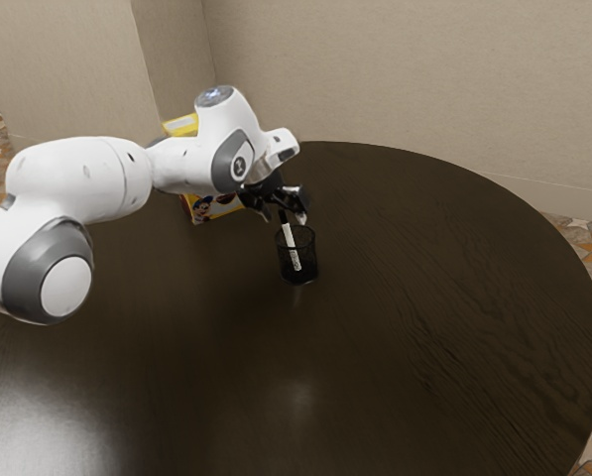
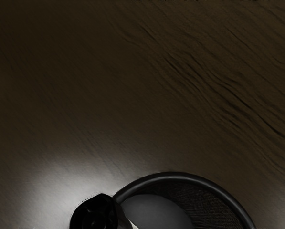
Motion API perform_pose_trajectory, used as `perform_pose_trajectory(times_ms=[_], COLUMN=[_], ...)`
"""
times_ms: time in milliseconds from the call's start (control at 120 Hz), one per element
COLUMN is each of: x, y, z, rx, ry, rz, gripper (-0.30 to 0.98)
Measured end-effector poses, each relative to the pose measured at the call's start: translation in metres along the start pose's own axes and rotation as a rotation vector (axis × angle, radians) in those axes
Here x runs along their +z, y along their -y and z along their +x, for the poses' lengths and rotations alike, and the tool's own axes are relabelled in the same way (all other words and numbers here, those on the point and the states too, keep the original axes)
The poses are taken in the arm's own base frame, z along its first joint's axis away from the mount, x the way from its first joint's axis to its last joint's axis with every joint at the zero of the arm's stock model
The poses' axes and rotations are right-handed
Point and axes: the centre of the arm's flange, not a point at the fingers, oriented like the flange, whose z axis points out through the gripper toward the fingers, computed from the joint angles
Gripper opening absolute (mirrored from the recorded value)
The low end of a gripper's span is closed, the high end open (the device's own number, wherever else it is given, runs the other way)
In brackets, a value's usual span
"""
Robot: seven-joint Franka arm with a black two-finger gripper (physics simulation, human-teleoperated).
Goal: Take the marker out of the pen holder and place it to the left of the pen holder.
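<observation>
End effector (image 1: 284, 214): ours, spread wide near the rim
Marker (image 1: 293, 248): tilted inside the pen holder (image 1: 311, 264), black end up
Pen holder: upright on our table (image 1: 424, 337)

One each: marker (image 1: 293, 245), pen holder (image 1: 310, 262), box (image 1: 216, 209), table (image 1: 444, 317) (and one arm (image 1: 82, 178)).
</observation>
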Motion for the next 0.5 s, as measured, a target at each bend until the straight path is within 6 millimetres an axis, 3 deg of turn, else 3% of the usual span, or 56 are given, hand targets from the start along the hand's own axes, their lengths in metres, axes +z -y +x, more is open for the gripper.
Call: perform_pose_trajectory(times_ms=[283, 500], x=[0.006, 0.014], y=[0.008, 0.009], z=[0.017, 0.018], rx=[-0.021, -0.012], ry=[-0.051, -0.051], rz=[-0.029, -0.034], gripper=[0.46, 0.41])
